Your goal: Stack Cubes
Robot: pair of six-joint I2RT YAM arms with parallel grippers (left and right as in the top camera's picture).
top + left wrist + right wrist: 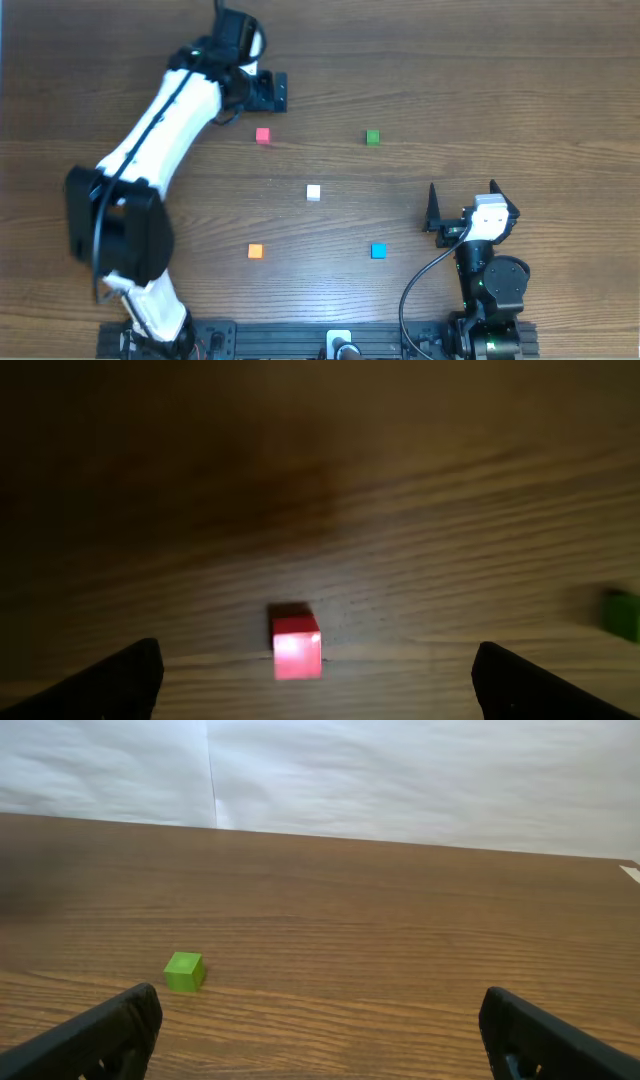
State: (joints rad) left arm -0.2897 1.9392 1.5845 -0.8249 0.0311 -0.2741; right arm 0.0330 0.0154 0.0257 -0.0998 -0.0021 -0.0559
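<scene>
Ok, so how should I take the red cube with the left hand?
Pinch the red cube on two opposite side faces, coming straight down from above. It sits flat on the table with nothing close by. In the left wrist view its sides look about square to the open fingers of the left hand, which stand either side of it.

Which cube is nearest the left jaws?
The red cube, framed between the open left jaws in that wrist view. The green cube is off to one side; white cube, orange cube, blue cube sit nearer the bases.
</scene>
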